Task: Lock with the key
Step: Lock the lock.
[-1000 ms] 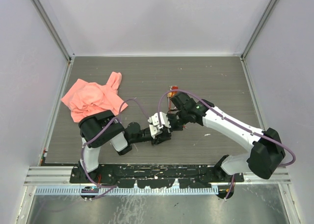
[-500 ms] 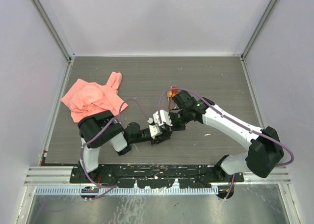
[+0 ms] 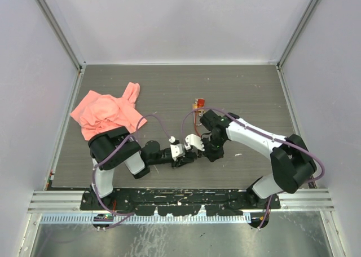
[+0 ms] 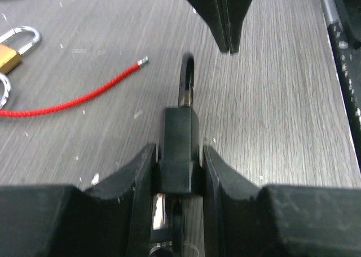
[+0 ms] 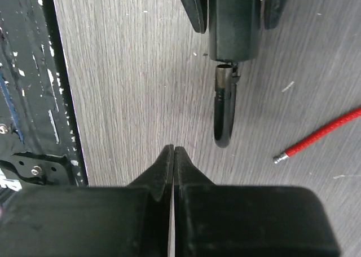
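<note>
Two arms are reaching in over the desk point(image 3: 242, 88), each carrying one end effector. The left end effector point(image 4: 178, 155) is clamping one dark padlock point(image 4: 180, 127) by the sides of its body, a finger pressing on each flank. The padlock's shackle point(image 4: 187, 79) is pointing away from the wrist, low over the wood grain. Whether the shackle is latched or sprung is hard to make out from either wrist view.

The right end effector point(image 5: 173, 155) is facing the padlock from the opposite side, its two fingers pinching together with nothing between them. Its tips are sitting just beside the end of the shackle but apart from it.

A second padlock, a brass one point(image 4: 10, 53) with a silver shackle, is lying well to the side and is being cut off by the left edge of the left wrist view. One red cord point(image 4: 73, 96) is trailing across the desk from that side, its metal-tipped end stopping near the dark padlock's shackle.

One pink cloth point(image 3: 107, 113) is lying crumpled at the left of the desk.

A shiny metal piece is showing between the left fingers behind the padlock body, but it is too hidden to identify, and no key is clearly showing in any view.
</note>
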Controlling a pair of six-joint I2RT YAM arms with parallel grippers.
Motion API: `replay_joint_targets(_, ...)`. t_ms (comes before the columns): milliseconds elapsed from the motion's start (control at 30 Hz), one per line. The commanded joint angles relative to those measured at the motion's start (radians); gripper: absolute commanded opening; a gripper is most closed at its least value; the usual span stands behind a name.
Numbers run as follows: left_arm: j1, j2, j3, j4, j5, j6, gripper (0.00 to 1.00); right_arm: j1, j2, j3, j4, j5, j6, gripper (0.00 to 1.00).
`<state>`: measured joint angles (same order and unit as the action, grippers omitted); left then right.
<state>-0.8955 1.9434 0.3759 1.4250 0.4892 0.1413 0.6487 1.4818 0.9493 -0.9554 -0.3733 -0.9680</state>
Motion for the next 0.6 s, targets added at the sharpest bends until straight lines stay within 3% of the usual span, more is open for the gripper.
replay_joint_targets(0, 0.010, 0.015, 0.004, 0.008, -0.040, 0.006, 0.03, -0.028, -0.068, 0.079, 0.017, -0.130, 0.071, 0.01)
replay_joint_targets(167, 0.013, 0.002, -0.009, 0.008, -0.048, -0.002, 0.02, -0.112, -0.083, 0.111, 0.059, -0.249, 0.107, 0.03)
replay_joint_targets(367, 0.034, -0.073, -0.036, 0.008, -0.038, -0.057, 0.00, -0.290, -0.116, 0.128, 0.127, -0.447, 0.107, 0.30)
replay_joint_targets(400, 0.037, -0.091, -0.036, 0.008, -0.035, -0.071, 0.00, -0.303, -0.130, 0.108, 0.167, -0.485, 0.111, 0.44)
replay_joint_targets(433, 0.040, -0.112, -0.037, 0.008, -0.031, -0.083, 0.00, -0.312, -0.144, 0.083, 0.211, -0.528, 0.112, 0.74)
replay_joint_targets(467, 0.044, -0.140, -0.039, 0.008, -0.026, -0.096, 0.00, -0.320, -0.145, 0.064, 0.246, -0.580, 0.098, 0.92)
replay_joint_targets(567, 0.068, -0.203, -0.047, 0.008, -0.005, -0.142, 0.00, -0.326, -0.111, 0.061, 0.216, -0.703, -0.014, 0.98)
